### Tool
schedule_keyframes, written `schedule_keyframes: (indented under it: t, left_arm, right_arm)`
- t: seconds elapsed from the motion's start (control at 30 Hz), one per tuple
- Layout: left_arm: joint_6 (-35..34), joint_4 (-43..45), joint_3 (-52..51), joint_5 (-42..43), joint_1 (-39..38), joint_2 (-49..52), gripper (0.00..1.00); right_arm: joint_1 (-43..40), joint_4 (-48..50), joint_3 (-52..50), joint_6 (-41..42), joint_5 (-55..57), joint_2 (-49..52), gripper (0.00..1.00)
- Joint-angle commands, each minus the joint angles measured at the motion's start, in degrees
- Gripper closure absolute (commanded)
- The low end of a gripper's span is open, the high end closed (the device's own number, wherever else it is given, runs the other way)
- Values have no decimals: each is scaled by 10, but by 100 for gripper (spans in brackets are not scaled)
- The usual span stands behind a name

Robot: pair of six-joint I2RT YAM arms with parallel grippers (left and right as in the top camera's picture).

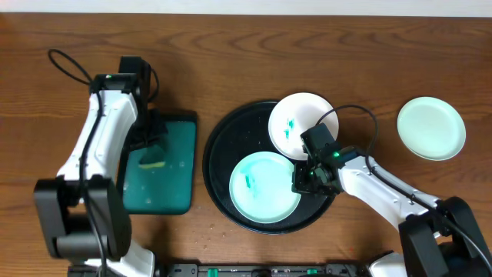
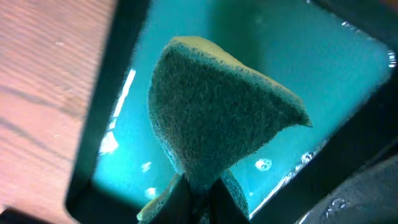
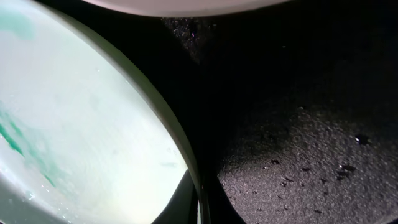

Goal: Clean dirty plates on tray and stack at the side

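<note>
The black tray [image 1: 221, 148] holds two plates. The front plate [image 1: 261, 188] has a teal smear, and the back right plate [image 1: 304, 119], also smeared, overlaps the tray's rim. A third, clean plate [image 1: 431, 128] lies on the bare wood at the right. My right gripper [image 1: 304, 178] is shut on the right rim of the front plate. The right wrist view shows that plate [image 3: 74, 112] with its rim between the fingers [image 3: 200, 202] over the tray floor [image 3: 298, 155]. My left gripper [image 1: 152, 158] is shut on a green sponge [image 2: 217, 112] between its fingers [image 2: 199, 202].
A teal-green rectangular tray [image 1: 175, 173] lies left of the black tray, under the left gripper. In the left wrist view it [image 2: 127, 118] holds teal liquid. The edge of the back plate [image 3: 186, 5] shows at the top of the right wrist view.
</note>
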Motion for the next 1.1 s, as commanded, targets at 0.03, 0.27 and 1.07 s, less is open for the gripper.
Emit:
schedule_keyframes:
  t: [0.03,0.27,1.07]
  left_arm:
    - [11,2,-4,35,1,48,92]
    - [14,28,-11,51,-1,116,93]
    - [28,117,-78,40,-5,14,93]
  right_arm:
    - [2,13,-2,13,10,35,99]
    - [2,32,-2,-9,4,38,99]
    - [2,13,-2,-42,-33,38,99]
